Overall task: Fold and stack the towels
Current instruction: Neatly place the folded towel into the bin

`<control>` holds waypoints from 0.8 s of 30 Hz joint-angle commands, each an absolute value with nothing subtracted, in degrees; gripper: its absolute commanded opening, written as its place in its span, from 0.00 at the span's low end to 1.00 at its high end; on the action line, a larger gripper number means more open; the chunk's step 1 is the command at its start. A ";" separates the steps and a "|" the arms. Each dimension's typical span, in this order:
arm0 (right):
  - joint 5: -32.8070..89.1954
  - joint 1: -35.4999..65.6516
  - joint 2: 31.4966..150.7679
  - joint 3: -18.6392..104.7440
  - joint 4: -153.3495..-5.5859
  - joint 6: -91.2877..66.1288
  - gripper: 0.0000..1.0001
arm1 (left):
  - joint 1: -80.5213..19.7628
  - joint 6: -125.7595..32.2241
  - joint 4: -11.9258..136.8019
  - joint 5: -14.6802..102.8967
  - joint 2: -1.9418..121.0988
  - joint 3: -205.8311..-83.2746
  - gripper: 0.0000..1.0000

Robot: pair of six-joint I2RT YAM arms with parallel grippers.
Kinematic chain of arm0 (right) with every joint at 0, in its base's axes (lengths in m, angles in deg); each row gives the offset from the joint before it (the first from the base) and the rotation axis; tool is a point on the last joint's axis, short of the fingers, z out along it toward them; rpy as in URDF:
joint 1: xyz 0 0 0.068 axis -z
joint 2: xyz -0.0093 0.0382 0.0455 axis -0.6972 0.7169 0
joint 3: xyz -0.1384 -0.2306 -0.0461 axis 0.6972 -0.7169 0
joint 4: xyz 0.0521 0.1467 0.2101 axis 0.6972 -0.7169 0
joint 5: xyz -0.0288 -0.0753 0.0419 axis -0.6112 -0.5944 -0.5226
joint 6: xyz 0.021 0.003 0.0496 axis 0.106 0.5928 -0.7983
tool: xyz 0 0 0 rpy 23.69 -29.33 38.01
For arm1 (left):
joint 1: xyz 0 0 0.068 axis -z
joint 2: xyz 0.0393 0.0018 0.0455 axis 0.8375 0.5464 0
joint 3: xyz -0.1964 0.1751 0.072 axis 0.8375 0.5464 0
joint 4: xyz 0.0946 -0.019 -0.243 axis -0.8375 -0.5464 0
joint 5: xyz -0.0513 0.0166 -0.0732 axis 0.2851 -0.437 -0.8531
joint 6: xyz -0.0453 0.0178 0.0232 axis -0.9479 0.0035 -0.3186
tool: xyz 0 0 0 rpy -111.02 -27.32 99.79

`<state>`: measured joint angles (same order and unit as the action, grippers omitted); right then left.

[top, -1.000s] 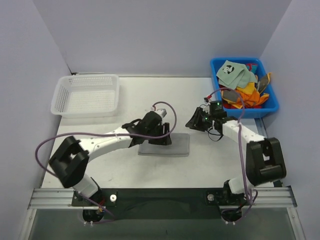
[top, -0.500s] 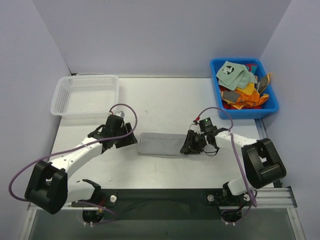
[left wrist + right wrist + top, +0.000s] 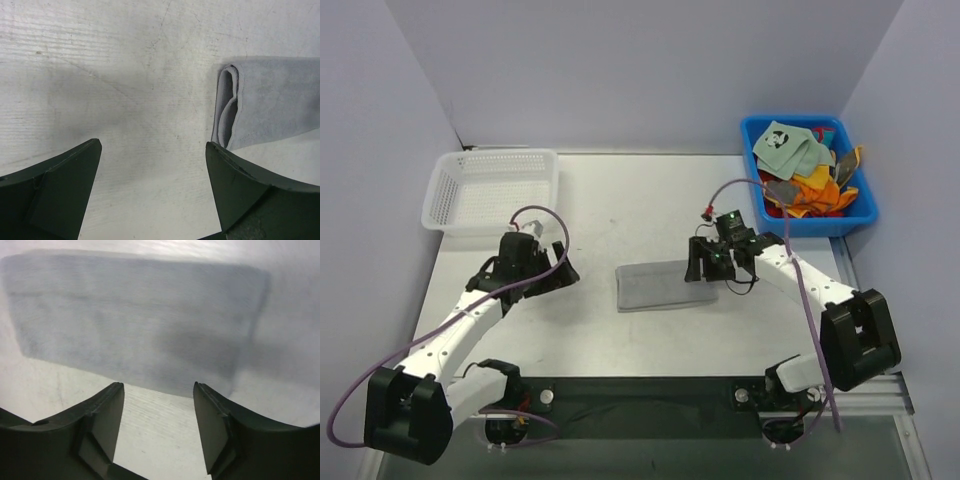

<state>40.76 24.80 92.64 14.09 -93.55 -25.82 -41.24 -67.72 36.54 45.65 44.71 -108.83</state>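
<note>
Folded grey towel (image 3: 660,286) on the table (image 3: 620,200), one in number. Its long axis runs from gripper to gripper. It lies just ahead of the right gripper (image 3: 158,386), the nearer one, whose jaws are apart and empty. The left gripper (image 3: 152,145), jaws wide and empty, faces its folded end from farther off. One blue bin (image 3: 752,135) holds further towels (image 3: 800,170), too heaped to count. One white basket (image 3: 492,190).
</note>
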 commanded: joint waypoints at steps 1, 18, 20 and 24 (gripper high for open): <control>29.90 15.05 88.10 20.85 -99.69 -19.22 0.59 | -42.02 -65.33 36.16 45.95 42.01 -108.86 0.97; 11.41 -18.55 116.22 43.44 -100.41 -8.32 0.64 | -43.78 -63.05 32.83 53.95 36.38 -109.30 0.97; 12.20 -19.25 118.14 44.23 -100.41 -6.83 0.66 | -44.05 -63.31 32.82 54.48 35.85 -109.21 0.97; 13.08 -19.96 121.14 44.94 -99.71 -4.73 0.67 | -45.01 -63.84 32.74 54.92 35.33 -109.12 0.97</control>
